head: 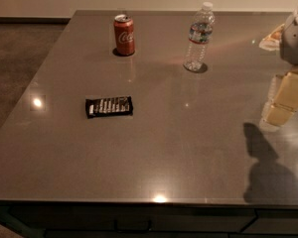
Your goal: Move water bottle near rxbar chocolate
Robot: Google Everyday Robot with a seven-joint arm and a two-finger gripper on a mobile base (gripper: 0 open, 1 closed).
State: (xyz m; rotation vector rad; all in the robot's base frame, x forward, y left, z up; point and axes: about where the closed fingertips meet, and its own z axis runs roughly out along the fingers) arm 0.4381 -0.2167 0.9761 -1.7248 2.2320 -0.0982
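The water bottle (199, 37) is clear plastic with a white cap and a blue-red-white label. It stands upright at the back of the grey table (154, 152), right of centre. The rxbar chocolate (109, 106) is a flat black bar with white lettering. It lies on the table's left half, well forward and left of the bottle. My gripper (284, 102) shows at the right edge of the camera view as cream-coloured parts under a grey-white arm piece (296, 33). It hangs over the table, right of and nearer than the bottle, and holds nothing I can see.
A red soda can (124, 34) stands upright at the back left of the bottle. A pale packet (271, 38) lies at the far right by the arm. The table's left edge drops to carpet (15, 68). The arm's shadow (265, 167) falls front right.
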